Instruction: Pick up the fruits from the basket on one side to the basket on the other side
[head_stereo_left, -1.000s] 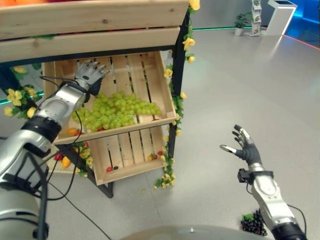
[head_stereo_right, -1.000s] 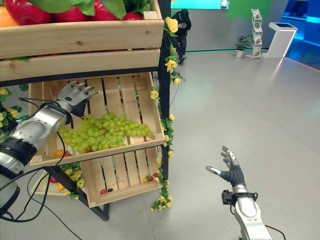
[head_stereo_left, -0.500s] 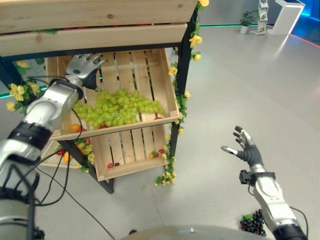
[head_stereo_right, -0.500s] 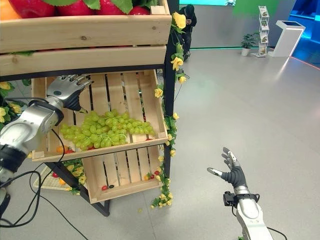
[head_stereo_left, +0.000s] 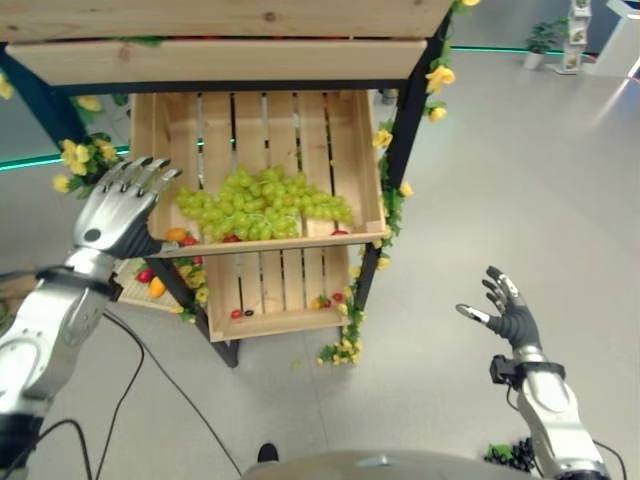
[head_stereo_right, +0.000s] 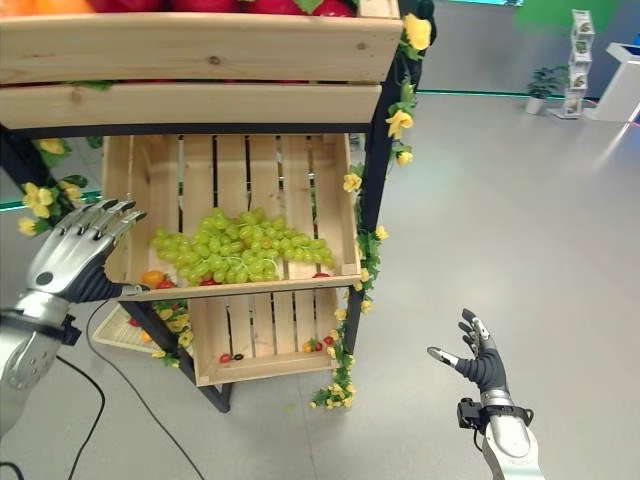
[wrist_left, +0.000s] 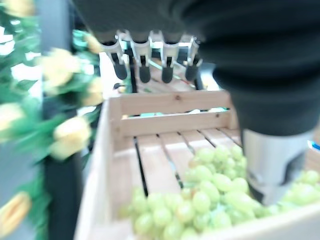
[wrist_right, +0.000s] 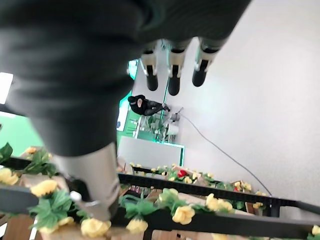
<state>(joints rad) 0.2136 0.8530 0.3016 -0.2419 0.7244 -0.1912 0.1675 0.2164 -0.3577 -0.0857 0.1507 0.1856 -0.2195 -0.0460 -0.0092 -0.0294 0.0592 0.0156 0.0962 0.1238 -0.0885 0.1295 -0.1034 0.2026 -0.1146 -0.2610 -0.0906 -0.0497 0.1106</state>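
L hand (head_stereo_left: 113, 212) is up at the far left, outside the L end of the middle wooden crate (head_stereo_left: 366, 170), fingers straight and spread, holding nothing; in the L wrist view its dark tips (wrist_left: 144, 73) hang in a row above the crate's slatted floor, not touching wood or fruit. Just behind the hand, yellow flowers (head_stereo_left: 76, 159) w/ green leaves. Beside and below it, a low flat tray (head_stereo_right: 112, 331) sits on the floor w/ a few small orange and red fruits near its edge. Next over, the crate itself: a big heap of green grapes (head_stereo_left: 262, 201) lies across its front half, piled vs. the front board, w/ a couple of small red and orange pieces (head_stereo_left: 178, 235) tucked at the front L corner. Above it, a plank shelf (head_stereo_right: 200, 45) carrying red fruit (head_stereo_right: 300, 6) at its top edge. Below the grape crate, a lower crate (head_stereo_left: 270, 290) w/ a few small red and dark fruits on its slats. A black post (head_stereo_left: 398, 150) strung w/ a yellow flower garland (head_stereo_left: 437, 82) runs down the stand's R side. Grey floor (head_stereo_left: 520, 180) beyond. R hand (head_stereo_left: 508, 315) is well apart from the stand, held out high above the floor, fingers apart and relaxed, thumb out, empty. Near its forearm, a bunch of dark grapes (head_stereo_left: 514, 455) lies on the floor.
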